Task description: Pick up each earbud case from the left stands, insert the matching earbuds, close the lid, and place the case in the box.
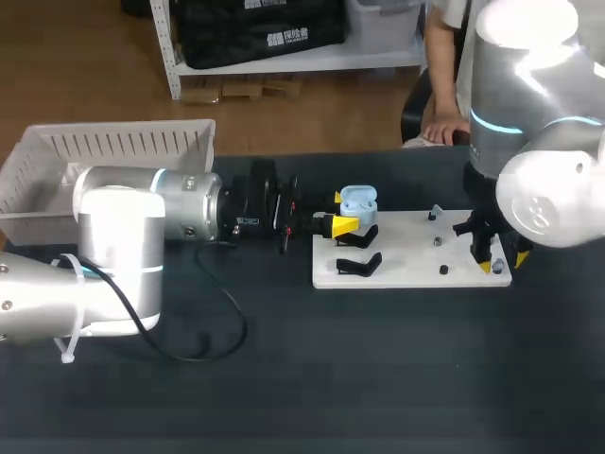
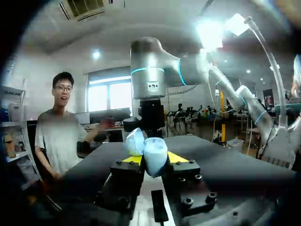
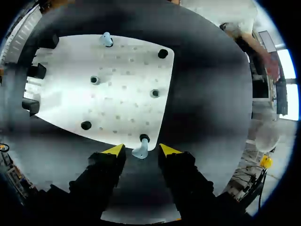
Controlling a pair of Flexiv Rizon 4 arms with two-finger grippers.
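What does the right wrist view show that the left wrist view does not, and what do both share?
Only the right wrist view: the pegs on the white board, and a light blue earbud between the right gripper's open fingers. Only the left wrist view: the light blue earbud case, lid open, held between the left gripper's fingers, with the right arm beyond it. Both: the dark table.

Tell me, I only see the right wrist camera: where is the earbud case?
Observer: The left gripper holds the light blue earbud case, pinched between both fingers, over the white board's left end.
Operator: Is its lid open?
Observer: Yes, the left wrist view shows the lid tipped up from the case.
Operator: Anything else near that arm?
Observer: A black cable loops on the table beside the left arm.
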